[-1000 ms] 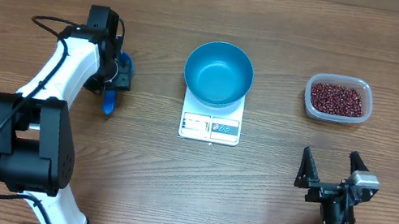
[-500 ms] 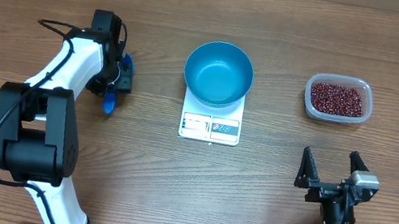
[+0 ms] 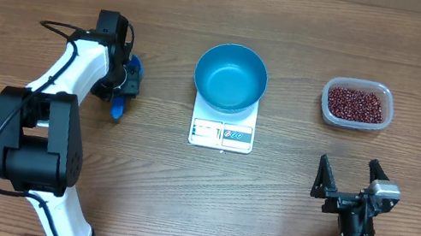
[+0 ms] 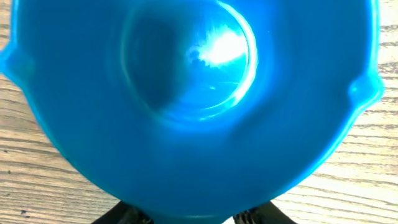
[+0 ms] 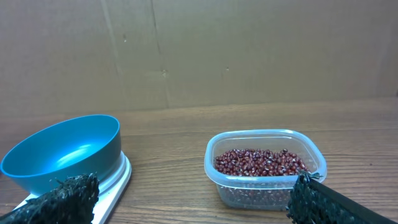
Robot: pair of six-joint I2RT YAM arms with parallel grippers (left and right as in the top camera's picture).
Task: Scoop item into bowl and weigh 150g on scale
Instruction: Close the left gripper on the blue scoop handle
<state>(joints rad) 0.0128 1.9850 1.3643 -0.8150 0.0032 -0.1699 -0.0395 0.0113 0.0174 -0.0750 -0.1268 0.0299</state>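
Left arm reaches out to the far left side of the surface (image 3: 261, 223), elbow bent, white forearm angling away from its base, wrist pointing down. Left gripper (image 3: 124, 85) sits right over the small blue scoop (image 3: 115, 107); the scoop handle sticks out toward the near edge. In the left wrist view the scoop's cup fills almost the whole frame, dark fingertips (image 4: 127, 215) just showing at the bottom on either side of it. Cannot tell whether the jaws actually clamp the scoop or only straddle it.

Right arm is tucked low near its base at the near right. Right gripper (image 3: 348, 164) is wide open, holding nothing, fingers pointing toward the far side.

Blue bowl (image 3: 231, 76) sits on the white scale (image 3: 221, 135) mid-surface; bowl looks empty. Beans (image 3: 356, 104) all lie in a clear plastic tub (image 3: 325, 96) to the right of the scale, well apart from it.

Surface is brown wood grain. Plain cardboard-brown wall (image 5: 249, 50) behind it in the right wrist view.
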